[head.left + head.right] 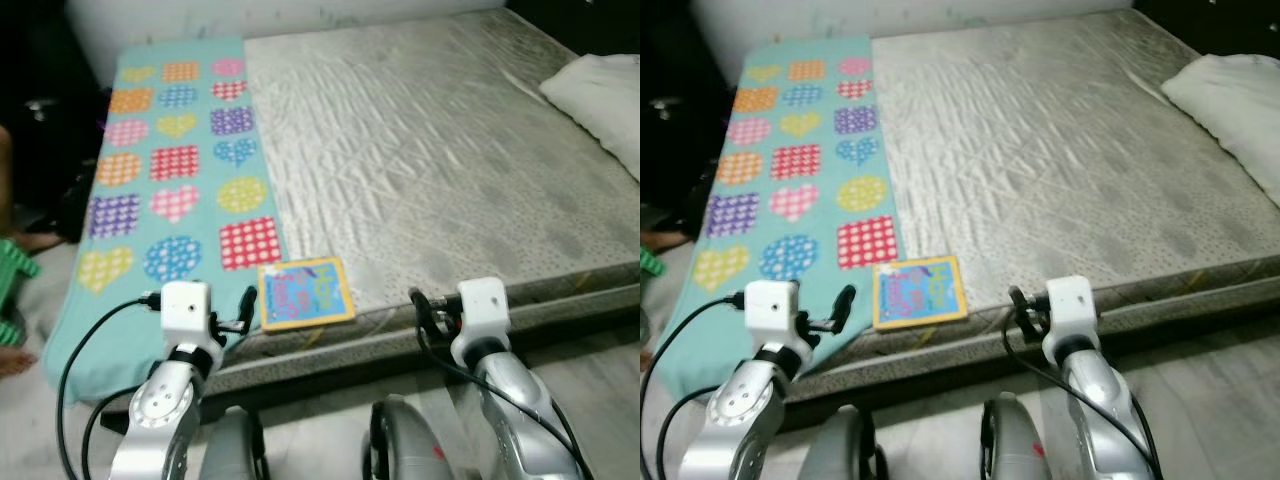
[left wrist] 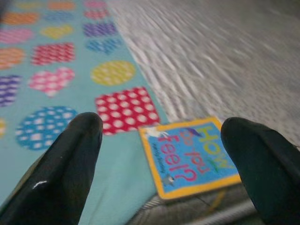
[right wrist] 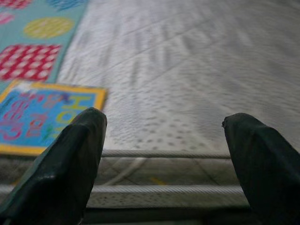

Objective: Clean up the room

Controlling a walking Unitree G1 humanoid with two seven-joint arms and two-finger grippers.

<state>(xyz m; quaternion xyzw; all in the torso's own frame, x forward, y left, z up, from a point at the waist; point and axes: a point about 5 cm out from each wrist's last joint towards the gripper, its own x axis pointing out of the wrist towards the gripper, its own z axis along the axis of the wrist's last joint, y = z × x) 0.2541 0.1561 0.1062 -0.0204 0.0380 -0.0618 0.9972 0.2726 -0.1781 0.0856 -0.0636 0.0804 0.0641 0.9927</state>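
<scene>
Left gripper: fingers apart, empty, just beside book.
Right gripper: fingers apart, empty.
Book: our yellow-bordered blue picture book, mattress front edge.
Approach: we'd slide one finger under the overhanging edge.

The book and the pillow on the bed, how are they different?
The book is small, flat and bright, yellow-bordered with a blue cover; the pillow is larger, puffy and plain white. The book lies at the near edge of the mattress, beside the patterned blanket; the pillow sits at the far right side. Both rest on the mattress, untouched by either gripper.
</scene>
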